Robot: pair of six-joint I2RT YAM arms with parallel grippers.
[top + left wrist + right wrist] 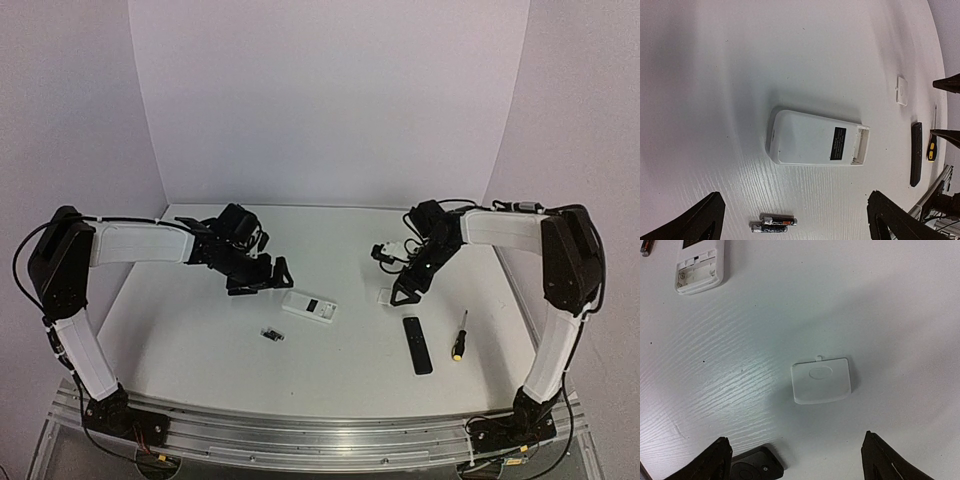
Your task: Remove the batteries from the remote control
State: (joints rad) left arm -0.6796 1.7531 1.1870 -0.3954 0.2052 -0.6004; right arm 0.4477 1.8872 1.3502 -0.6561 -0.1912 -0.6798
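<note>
The white remote control (310, 307) lies back up on the table, its battery bay open and empty at one end (861, 145). Two dark batteries (272, 334) lie side by side on the table just near of it; they also show in the left wrist view (774, 223). My left gripper (265, 280) is open and empty, hovering just left of and beyond the remote (817, 145). My right gripper (402, 288) is open and empty over the small white battery cover (821, 380), which lies flat on the table. The remote's open end shows in the right wrist view (697, 265).
A slim black remote (417, 345) lies near right of the cover (385, 296). A yellow-and-black screwdriver (459, 335) lies to its right. Purple walls close the table at the back and on both sides.
</note>
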